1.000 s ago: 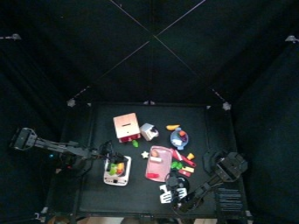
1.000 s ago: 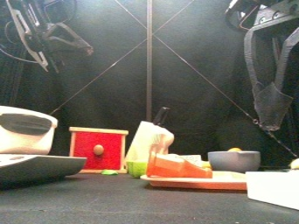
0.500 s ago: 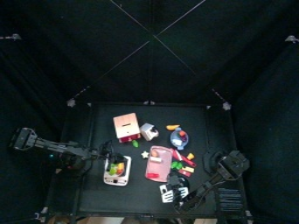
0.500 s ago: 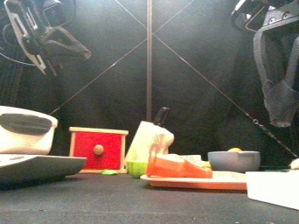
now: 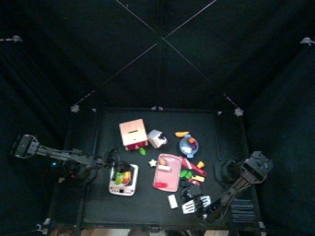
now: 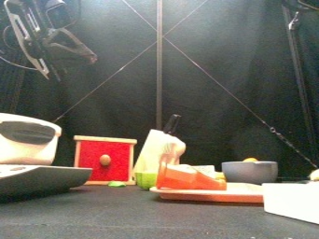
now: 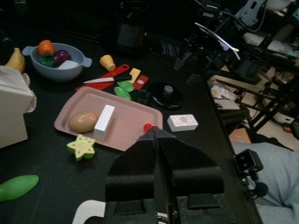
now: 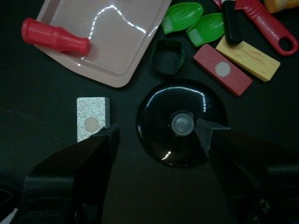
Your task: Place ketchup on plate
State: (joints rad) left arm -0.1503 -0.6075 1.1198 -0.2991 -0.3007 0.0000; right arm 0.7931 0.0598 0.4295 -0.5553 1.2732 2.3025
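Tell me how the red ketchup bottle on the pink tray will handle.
The ketchup bottle lies on its side, round-bodied, so a nudge would probably roll it. It looks like glossy plastic: likely light, stiff, perhaps slippery.

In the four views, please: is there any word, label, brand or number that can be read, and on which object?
No readable text in any view.
Red ketchup bottle on the pink tray: no label visible.
White block: a round mark only, no letters.
Black lid: plain.
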